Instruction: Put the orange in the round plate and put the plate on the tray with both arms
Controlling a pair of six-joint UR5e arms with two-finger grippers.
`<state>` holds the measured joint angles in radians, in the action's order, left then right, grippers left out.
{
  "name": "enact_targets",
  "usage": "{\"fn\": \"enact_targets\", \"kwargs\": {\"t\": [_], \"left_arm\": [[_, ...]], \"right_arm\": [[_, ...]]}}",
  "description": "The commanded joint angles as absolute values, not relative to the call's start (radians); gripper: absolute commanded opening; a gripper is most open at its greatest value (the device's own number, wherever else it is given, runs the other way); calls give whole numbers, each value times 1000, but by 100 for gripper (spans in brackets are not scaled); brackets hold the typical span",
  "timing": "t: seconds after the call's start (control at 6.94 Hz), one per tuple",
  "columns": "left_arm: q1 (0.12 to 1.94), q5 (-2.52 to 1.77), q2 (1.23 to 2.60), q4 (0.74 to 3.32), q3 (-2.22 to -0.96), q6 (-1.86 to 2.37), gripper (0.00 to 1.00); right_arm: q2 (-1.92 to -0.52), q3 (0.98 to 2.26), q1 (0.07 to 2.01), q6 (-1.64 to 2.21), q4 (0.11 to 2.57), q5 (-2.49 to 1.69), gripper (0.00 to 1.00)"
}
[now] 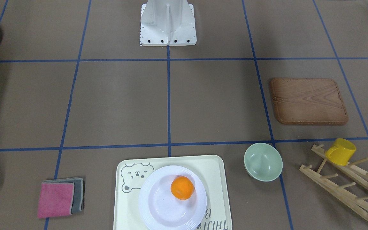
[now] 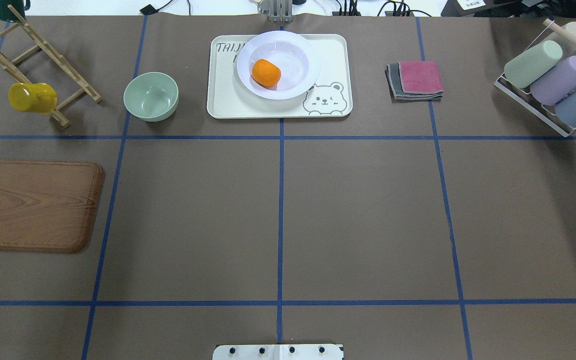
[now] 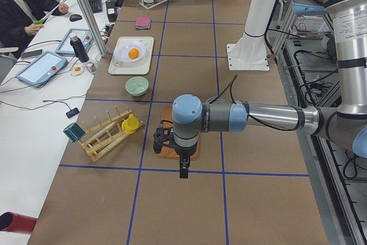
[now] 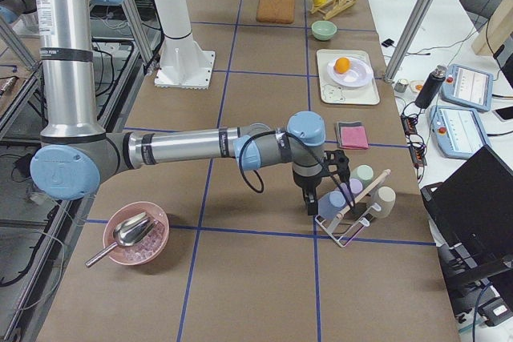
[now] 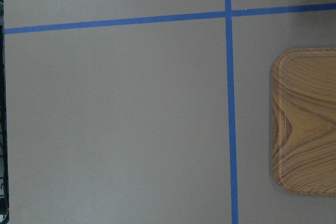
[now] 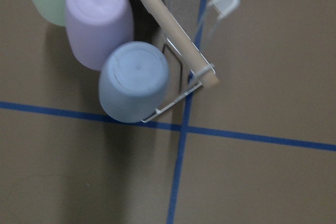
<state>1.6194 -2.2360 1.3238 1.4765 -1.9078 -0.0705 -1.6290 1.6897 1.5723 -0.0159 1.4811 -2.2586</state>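
The orange (image 1: 182,187) lies inside the round plate (image 1: 166,209), off-centre towards the robot's left. The plate rests on the tray (image 1: 128,207), beside the bear drawing, at the far side of the counter (image 1: 120,102) from the robot's base. Both arms are well apart from the tray. The left gripper (image 3: 183,171) hangs fingers-down over the counter by the wooden board (image 1: 308,100); its wrist camera sees the board's edge and blue tape lines. The right gripper (image 4: 312,203) hangs just beside the wire rack of pastel cups (image 2: 543,82). Only the side cameras show the fingers, so I cannot tell how wide either pair stands, but nothing is held. A pale green bowl (image 1: 263,161) sits near the tray, and folded cloths (image 1: 59,198) lie on the tray's other side
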Motion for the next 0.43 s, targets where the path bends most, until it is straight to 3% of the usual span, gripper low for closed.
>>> {"fn": "enact_targets", "kwargs": {"t": [0.0, 0.29], "left_arm": [[1621, -2235, 1319, 1477, -1908, -71, 99], [1618, -2237, 1319, 1477, -1913, -71, 99]], "right_arm": [[-1689, 1695, 1614, -61, 1503, -2263, 100], [-1686, 1698, 1614, -46, 1497, -2298, 100]]}}
